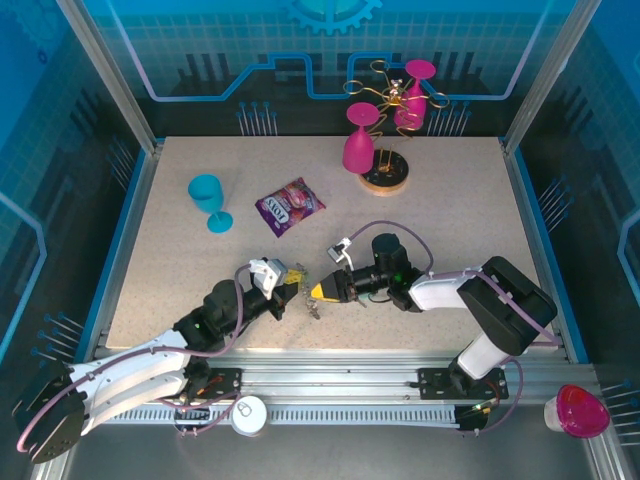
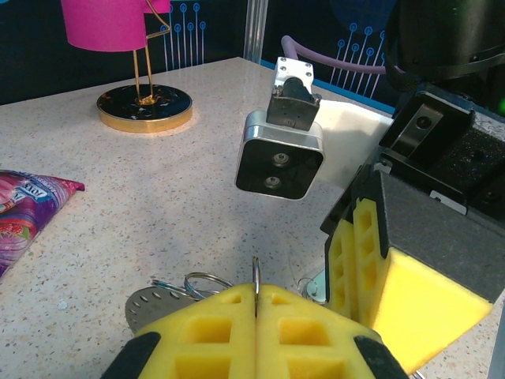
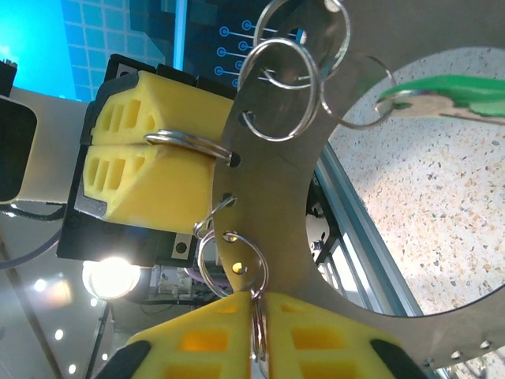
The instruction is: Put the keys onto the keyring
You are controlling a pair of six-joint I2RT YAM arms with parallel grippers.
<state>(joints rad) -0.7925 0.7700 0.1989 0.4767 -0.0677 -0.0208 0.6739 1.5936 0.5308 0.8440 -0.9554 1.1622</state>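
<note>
Pinched in the air above the table between left gripper (image 3: 158, 148) and right gripper (image 3: 256, 332), each clamped shut on a rim loop (image 3: 193, 144): keyring (image 3: 268, 181), green key (image 3: 458, 87) already hung. Stiff, light, slick metal; likely best gripped by loops.

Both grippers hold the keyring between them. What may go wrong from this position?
1. The left gripper and the right gripper each pinch only a thin wire loop of the keyring, so a loop may slip out and the ring may drop or swing.
2. If the arms pull apart, a loop may bend open.
3. The green key appears to hang from another loop; a swing may tangle it.
</note>
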